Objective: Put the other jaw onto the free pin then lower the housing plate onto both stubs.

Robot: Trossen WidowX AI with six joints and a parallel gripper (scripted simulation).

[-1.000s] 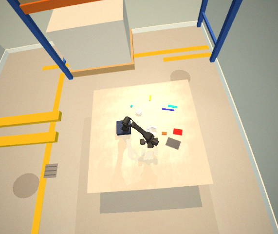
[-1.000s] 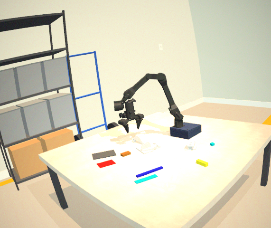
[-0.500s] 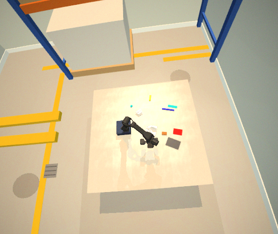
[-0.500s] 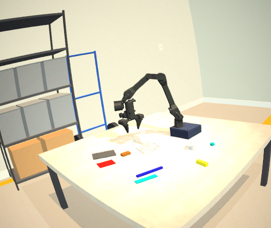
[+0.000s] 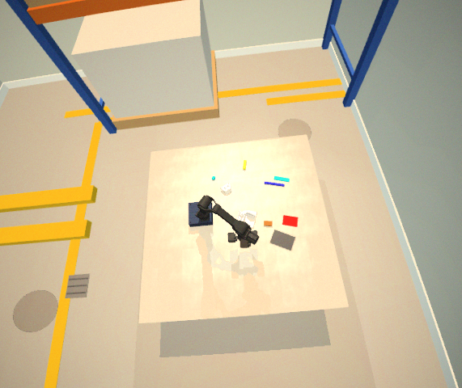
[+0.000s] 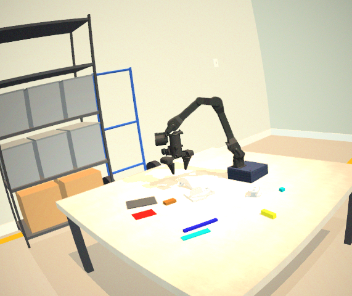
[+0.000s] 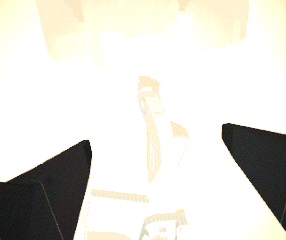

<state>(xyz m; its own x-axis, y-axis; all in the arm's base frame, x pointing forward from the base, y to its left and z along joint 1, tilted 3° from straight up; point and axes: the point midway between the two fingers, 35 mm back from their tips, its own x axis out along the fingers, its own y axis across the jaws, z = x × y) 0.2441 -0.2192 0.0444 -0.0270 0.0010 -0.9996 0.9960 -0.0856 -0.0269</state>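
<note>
My gripper is open and empty, pointing down above the table. In the wrist view a long pale part, seemingly a jaw, lies between and below the fingertips without filling the gap. Toothed pale edges show at the bottom of that view. A white assembly lies on the table near the gripper. A smaller white part stands apart, nearer the arm's base. Glare washes out the white parts; the pins, any meshing and which part is the housing plate cannot be made out.
On the table lie an orange block, a red plate, a dark grey plate, blue and cyan bars, a yellow block and a small cyan cube. The arm stands on a dark base.
</note>
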